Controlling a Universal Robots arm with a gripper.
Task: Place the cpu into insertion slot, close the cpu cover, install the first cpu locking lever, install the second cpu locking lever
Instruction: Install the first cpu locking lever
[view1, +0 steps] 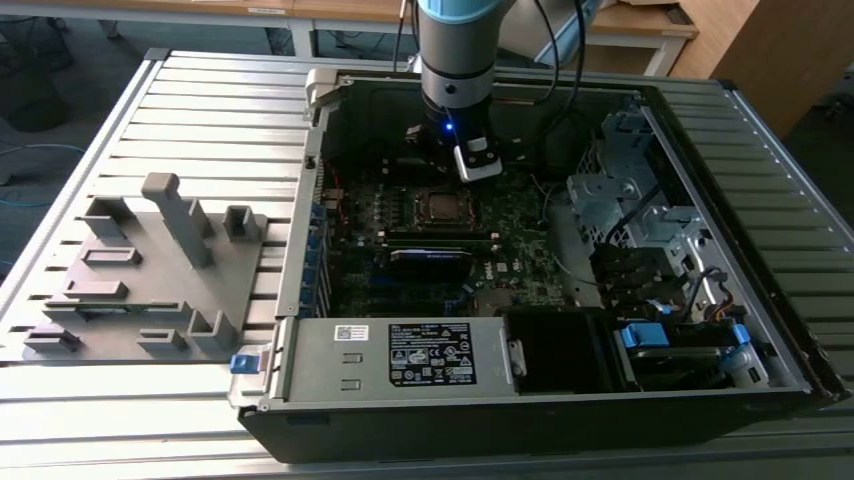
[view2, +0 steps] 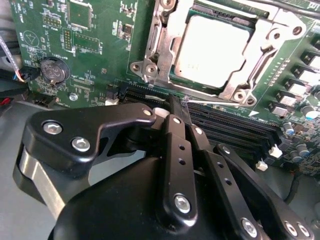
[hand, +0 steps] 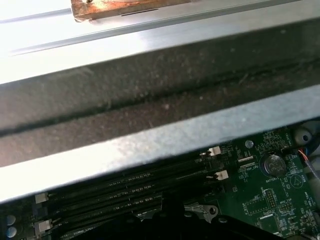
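My black metal gripper (view2: 172, 104), fingers closed together, hangs at one o'clock from the dull silver square cpu (view2: 212, 47) in the exterior view; the thin silver cpu cover (view2: 162, 40) frames it.

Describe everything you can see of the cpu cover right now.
In the second wrist view, the cpu cover is a thin, shiny silver metal frame with a large central window. It lies flat, closed down over the cpu, whose pale metal top shows through the window. Screw heads sit by its corners, and the green motherboard surrounds it.
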